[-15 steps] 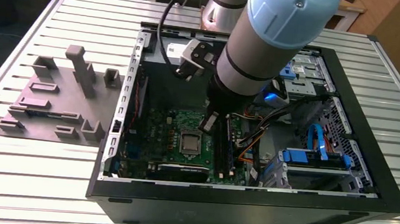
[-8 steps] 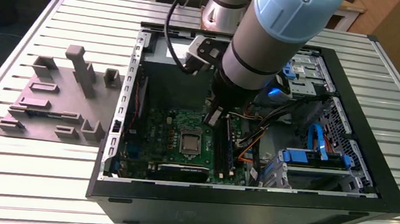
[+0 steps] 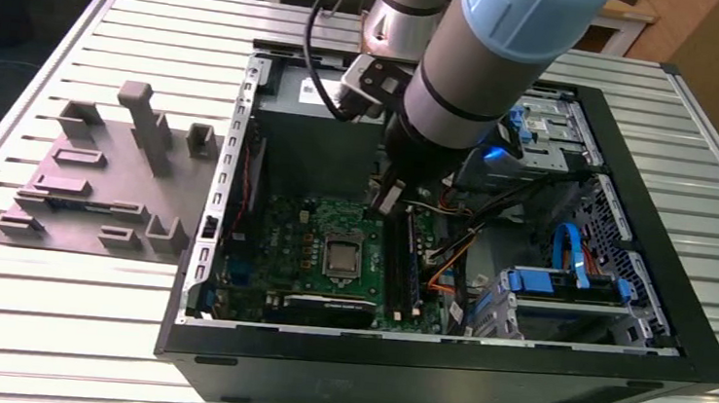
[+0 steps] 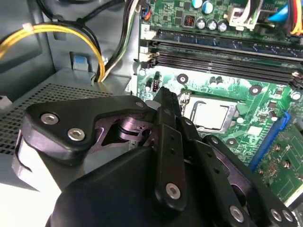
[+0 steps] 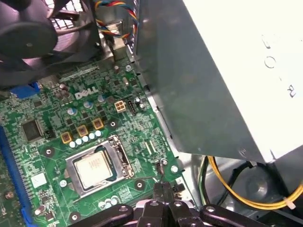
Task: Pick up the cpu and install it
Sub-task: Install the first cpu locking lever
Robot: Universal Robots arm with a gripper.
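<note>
Gripper (image 3: 389,200) hangs inside the open PC case (image 3: 449,371), fingers pressed together w/ nothing between them, tips near the green mobo (image 3: 290,227) by a corner of the socket (image 5: 122,156). The cpu (image 3: 342,256) lies flat in that socket, lower centre of the exterior view, silvery top up, apart from the tips.

Looks like a robot lab or workshop: big robot arm (image 3: 474,85) over an open PC case (image 3: 449,375) on a ribbed metal table (image 3: 64,303), w/ a grey fixture (image 3: 87,187) beside it.
</note>
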